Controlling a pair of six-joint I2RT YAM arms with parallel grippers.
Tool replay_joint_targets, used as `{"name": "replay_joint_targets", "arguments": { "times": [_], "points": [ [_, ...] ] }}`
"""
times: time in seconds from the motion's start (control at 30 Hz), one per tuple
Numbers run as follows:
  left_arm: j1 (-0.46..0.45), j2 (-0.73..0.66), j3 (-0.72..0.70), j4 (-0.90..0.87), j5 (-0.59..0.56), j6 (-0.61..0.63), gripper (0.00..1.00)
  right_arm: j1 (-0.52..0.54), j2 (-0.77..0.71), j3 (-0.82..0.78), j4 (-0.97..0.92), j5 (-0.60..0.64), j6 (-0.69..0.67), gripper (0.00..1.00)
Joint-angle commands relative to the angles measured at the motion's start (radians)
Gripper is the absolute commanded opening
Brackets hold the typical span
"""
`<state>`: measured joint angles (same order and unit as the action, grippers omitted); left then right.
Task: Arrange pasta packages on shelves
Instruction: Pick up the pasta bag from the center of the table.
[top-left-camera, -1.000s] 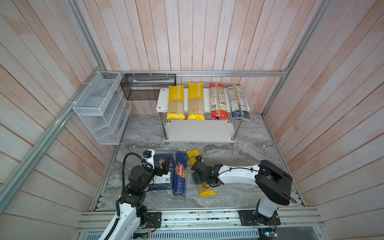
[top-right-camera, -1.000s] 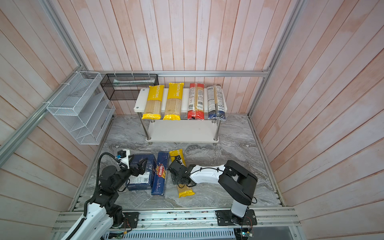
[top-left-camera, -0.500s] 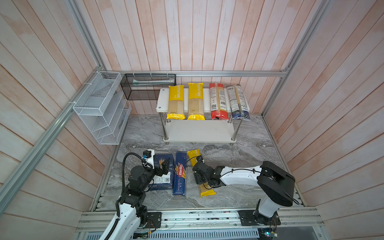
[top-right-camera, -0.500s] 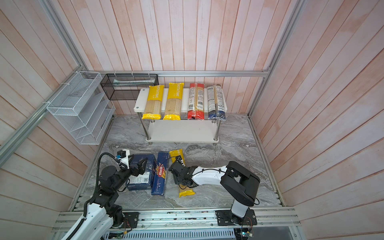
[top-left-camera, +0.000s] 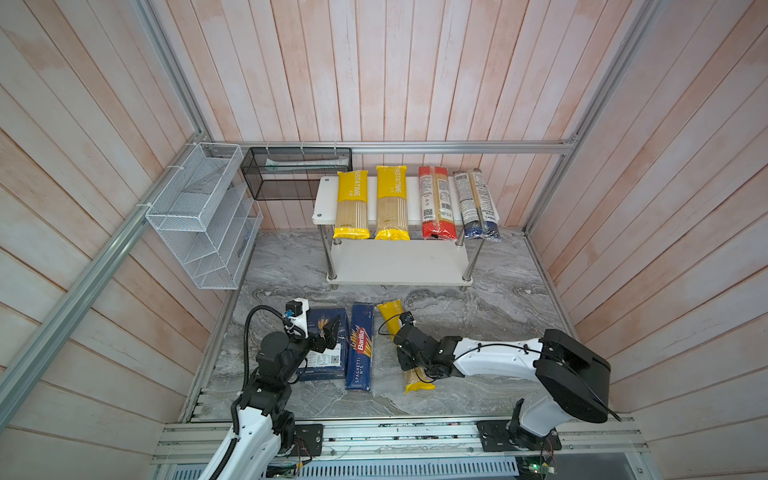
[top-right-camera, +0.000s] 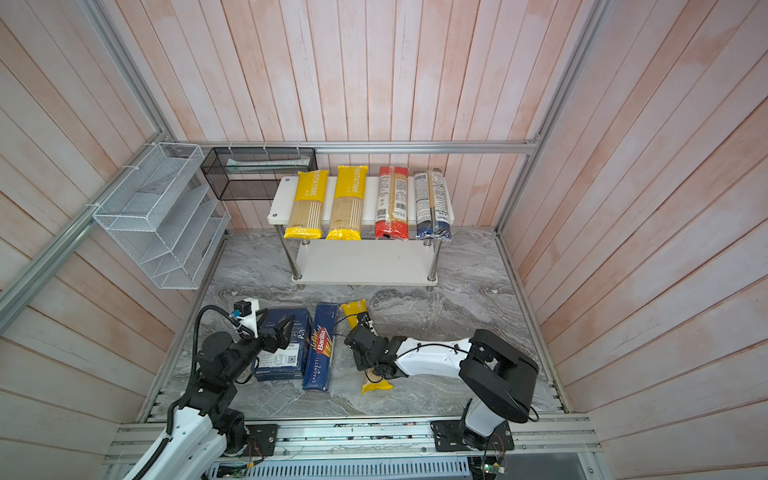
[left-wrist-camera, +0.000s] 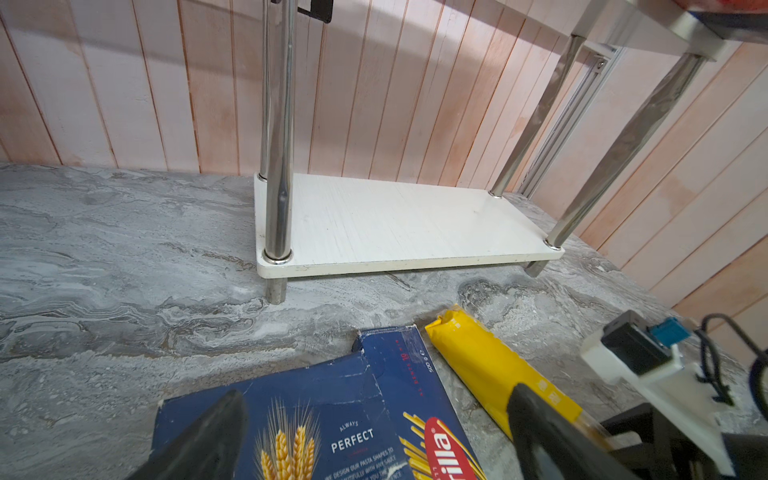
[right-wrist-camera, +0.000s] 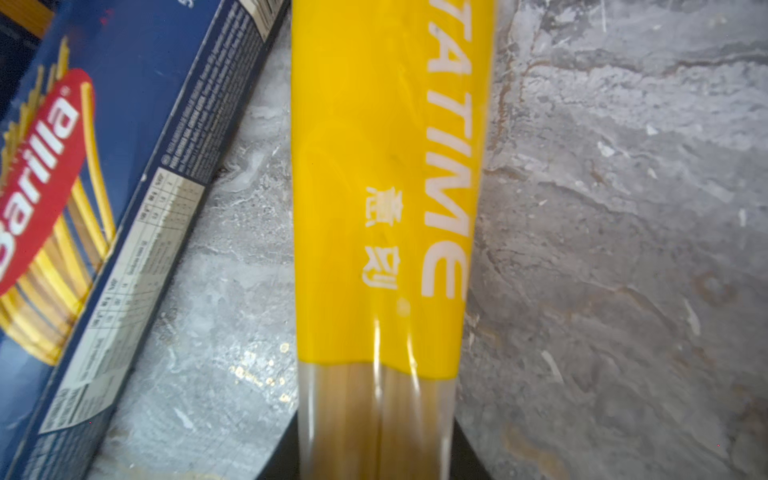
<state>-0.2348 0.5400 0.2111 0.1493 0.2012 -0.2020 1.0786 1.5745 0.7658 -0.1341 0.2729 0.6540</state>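
The right pincer (top-left-camera: 417, 365) is clenched on the yellow spaghetti bag (right-wrist-camera: 382, 187) — its dark fingers (right-wrist-camera: 277, 455) press both sides of the clear part, and the bag lies on the marble floor (top-left-camera: 478, 316). The left pincer (left-wrist-camera: 378, 399) is spread wide and holds nothing. It is above the wide blue box (top-left-camera: 334, 368), and does not touch the box. There are seven packs in all: three on the floor, four on the top shelf (top-left-camera: 326, 199). Just beside the gripped bag, at its 9 o'clock, lies the narrow blue box (top-left-camera: 360, 349), then the wide one. At 12 o'clock stands the rack. From 9 to 3 o'clock its top shelf carries two yellow bags (top-left-camera: 352, 203), a red-ended bag (top-left-camera: 434, 203) and a blue-ended bag (top-left-camera: 476, 205) — all overhang the front edge above the lower shelf (top-left-camera: 399, 262). Chrome legs (top-left-camera: 327, 253) stand at the rack's front corners. A white wire basket (top-left-camera: 199, 216) hangs toward 10 o'clock and a black mesh basket (top-left-camera: 291, 174) toward 11.
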Motion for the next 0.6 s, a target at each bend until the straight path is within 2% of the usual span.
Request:
{"name": "replay_joint_targets", "arguments": {
  "times": [0.0,0.57],
  "points": [
    [0.003,-0.008,0.001,0.012,-0.008,0.014,1.0,0.002,-0.049,-0.033,0.012,-0.013,0.012,0.28],
    [0.003,-0.011,0.001,0.01,-0.007,0.013,1.0,-0.014,-0.228,-0.09,0.08,0.01,0.043,0.09]
  ]
}}
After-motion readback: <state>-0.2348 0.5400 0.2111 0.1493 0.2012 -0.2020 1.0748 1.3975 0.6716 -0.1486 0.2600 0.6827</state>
